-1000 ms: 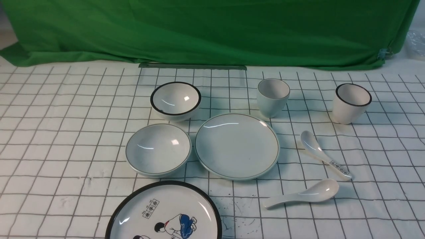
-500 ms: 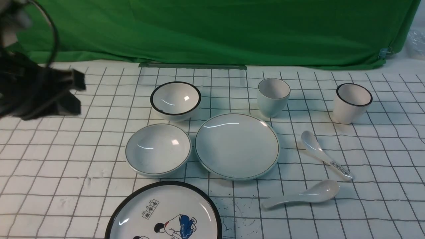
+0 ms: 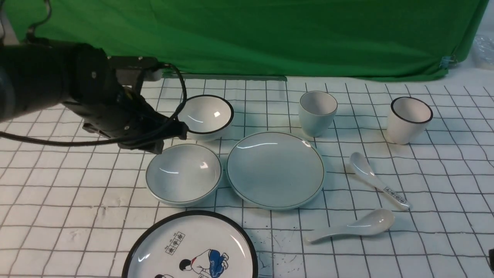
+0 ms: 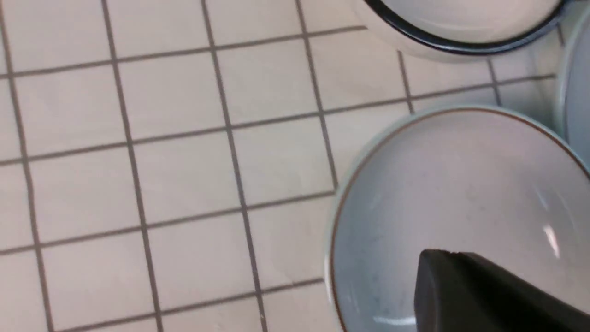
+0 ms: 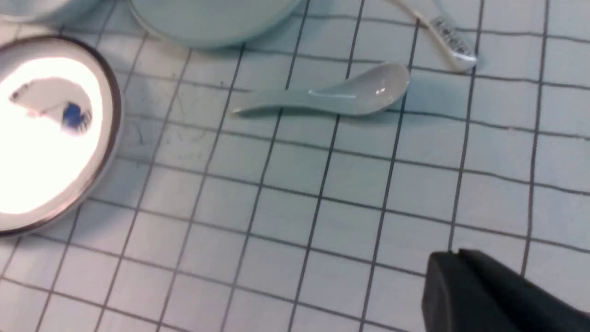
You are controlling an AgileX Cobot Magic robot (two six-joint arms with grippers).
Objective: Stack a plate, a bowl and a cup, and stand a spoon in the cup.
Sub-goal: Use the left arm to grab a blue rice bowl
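The left end effector (image 3: 170, 139) hovers over the far rim of the bowl (image 3: 183, 174), its fingers nearly closed, with a black-rimmed white bowl (image 3: 204, 115) close behind. The bowl sits on the gridded bench (image 3: 77, 185) just beside the plate (image 3: 274, 170); the cup (image 3: 317, 112) stands beyond the plate. The right end effector (image 5: 484, 295), fingers together, hangs near the spoon (image 3: 353, 226), which lies by a printed spoon (image 3: 376, 179).

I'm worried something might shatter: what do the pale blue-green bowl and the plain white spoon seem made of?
The bowl: probably glazed ceramic, possibly melamine; smooth glossy surface with sharp light glints, thin dark rim line. The spoon: likely glazed white ceramic; thick rounded shape, bright highlight in its scoop. Looks alone cannot rule out hard plastic.
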